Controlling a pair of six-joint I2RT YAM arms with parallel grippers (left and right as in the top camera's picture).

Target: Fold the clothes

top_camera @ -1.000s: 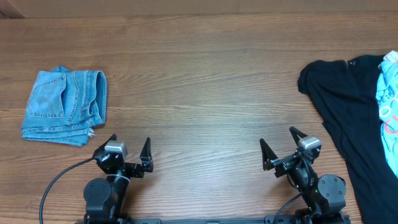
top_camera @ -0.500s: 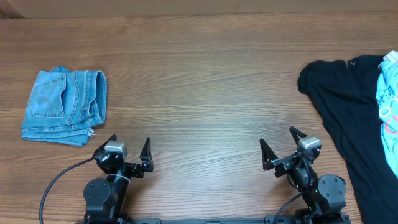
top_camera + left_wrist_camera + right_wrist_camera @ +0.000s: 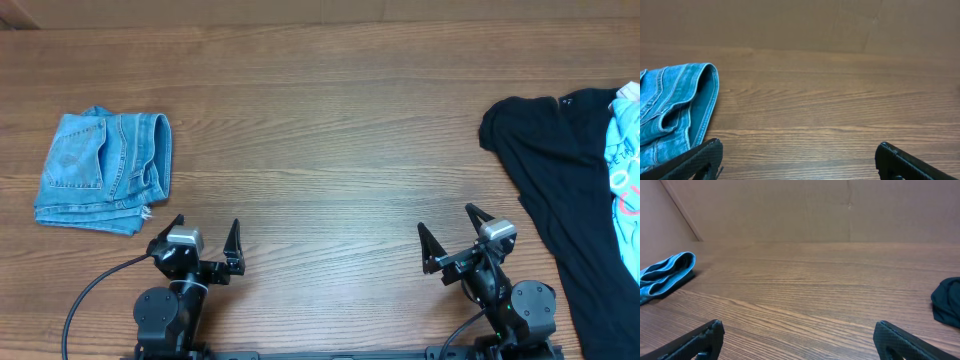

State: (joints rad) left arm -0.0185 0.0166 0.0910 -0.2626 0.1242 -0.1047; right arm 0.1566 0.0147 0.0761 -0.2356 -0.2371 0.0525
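Note:
A large black garment (image 3: pixel 560 150) of the clothes lies crumpled at the table's right edge, running out of the overhead view. Its rounded edge also shows at the right of the right wrist view as a black garment (image 3: pixel 947 307). A pale-blue printed piece (image 3: pixel 625 170) rests on top of it. My left gripper (image 3: pixel 208 222) and right gripper (image 3: pixel 445 218) hover at the front edge, both open, with only bare wood between their fingers. The right gripper (image 3: pixel 799 325) stands just left of the black garment. The left gripper (image 3: pixel 799 145) holds nothing.
A folded blue denim piece (image 3: pixel 105 170) lies at the left, just beyond and left of the left gripper; it shows as denim (image 3: pixel 675 110) in the left wrist view and as denim (image 3: pixel 665 275) far left in the right wrist view. A brown wall backs the wooden table (image 3: pixel 330 130).

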